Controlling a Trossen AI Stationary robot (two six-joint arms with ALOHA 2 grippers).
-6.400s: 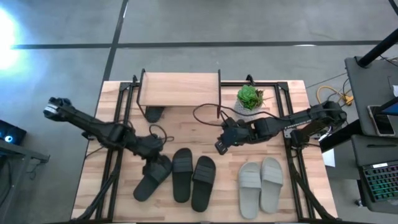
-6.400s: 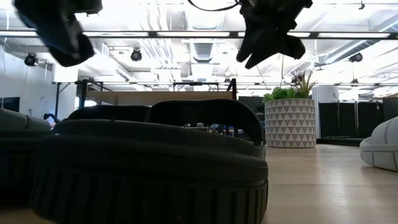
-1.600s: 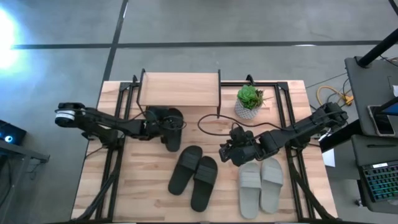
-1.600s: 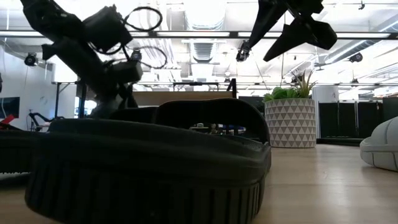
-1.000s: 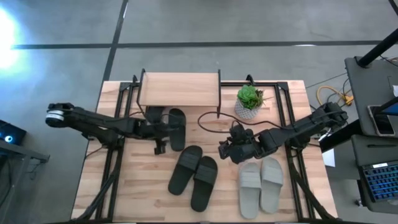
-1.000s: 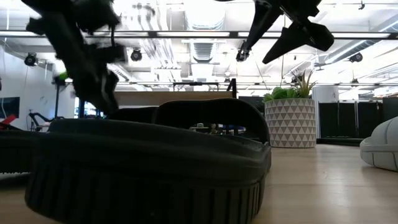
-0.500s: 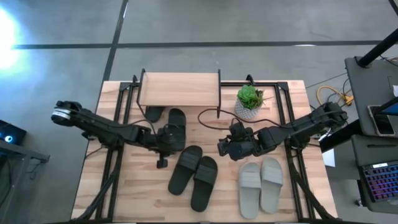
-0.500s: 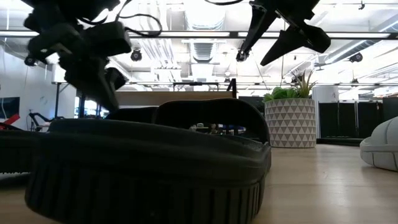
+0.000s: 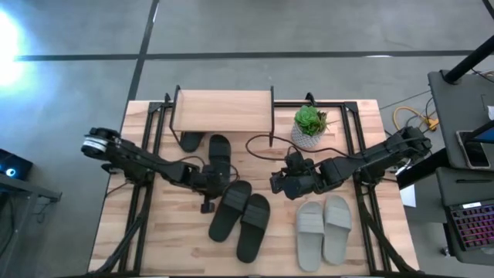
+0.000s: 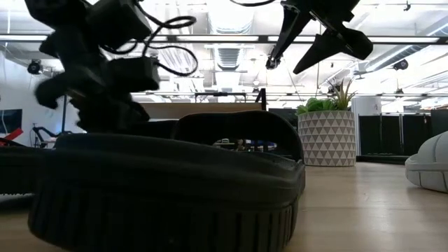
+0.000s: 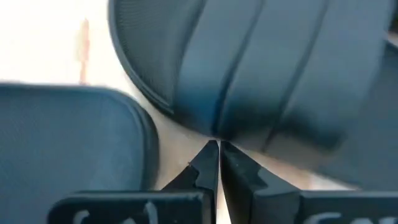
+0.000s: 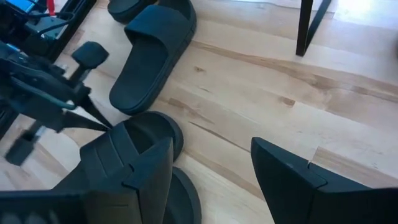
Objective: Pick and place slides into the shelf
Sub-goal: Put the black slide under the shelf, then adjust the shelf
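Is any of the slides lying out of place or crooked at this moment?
Yes. One black open-toe slide lies on the tabletop before the small wooden-topped shelf, not under it like its partner. The middle black pair lies slanted; the grey pair is nearly straight.

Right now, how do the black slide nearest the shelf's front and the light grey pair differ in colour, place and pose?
The black slide lies alone with its toe end at the shelf; the light grey pair lies side by side at the table's near right. The slide is black, the pair light grey. The left gripper sits just by the black slide's heel; the right gripper is apart from the grey pair. Both lie flat, strap up.
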